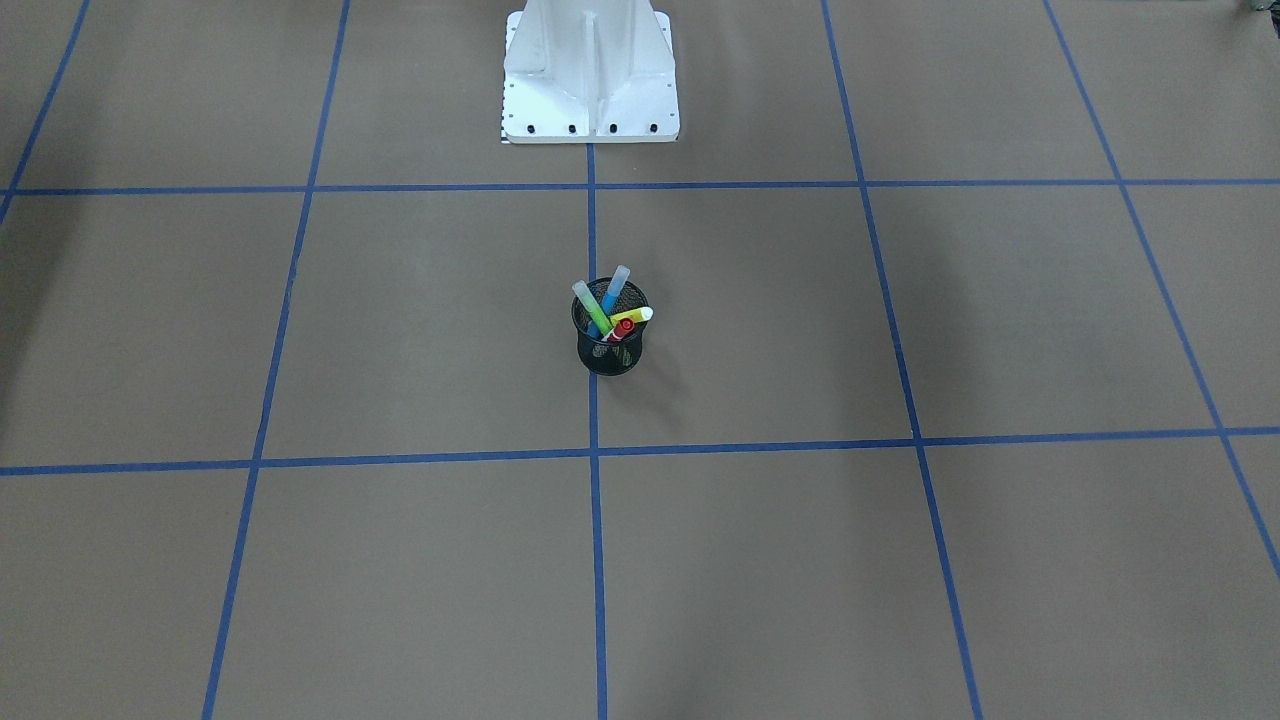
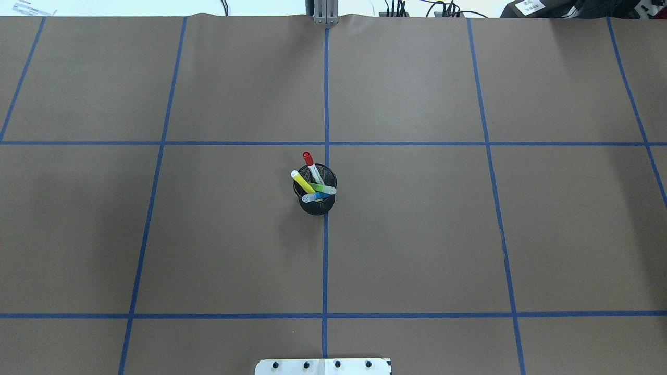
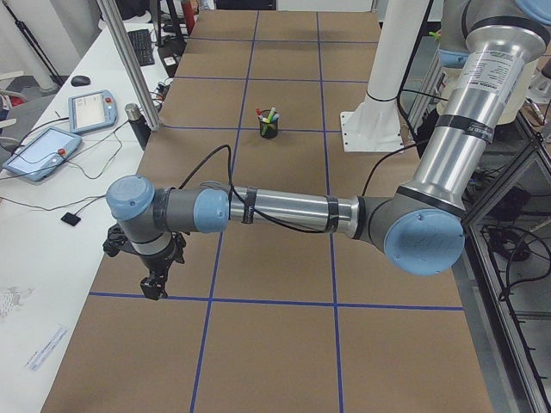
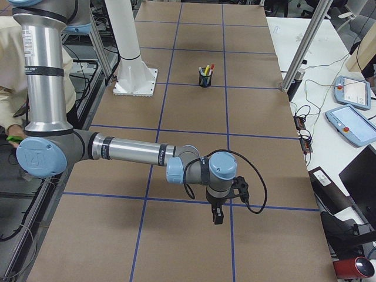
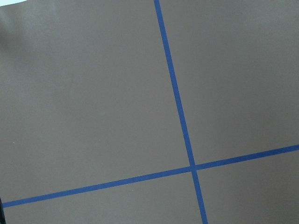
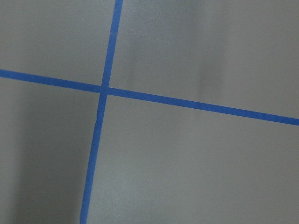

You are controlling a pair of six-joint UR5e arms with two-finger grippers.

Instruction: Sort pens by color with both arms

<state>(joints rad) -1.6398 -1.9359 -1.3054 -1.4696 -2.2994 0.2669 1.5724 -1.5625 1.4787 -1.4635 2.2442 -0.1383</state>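
Four pens stand together in a black mesh cup point(image 2: 316, 205) at the table's middle: a white one with a red cap point(image 2: 311, 165), a yellow one point(image 2: 303, 182), a green one point(image 2: 325, 188) and a blue one point(image 2: 317, 197). The cup also shows in the front view point(image 1: 611, 352). My left gripper point(image 3: 154, 288) shows only in the exterior left view, hanging high over the table's left end, far from the cup point(image 3: 269, 129). My right gripper point(image 4: 217, 216) shows only in the exterior right view, low over the right end. Both are open.
The white pedestal point(image 1: 590, 75) stands at the robot's edge of the brown table, which is marked with a blue tape grid point(image 2: 325, 260). Both wrist views show only paper and tape. Teach pendants point(image 4: 352, 126) lie on side tables. A person point(image 4: 12, 70) stands beside the robot's base.
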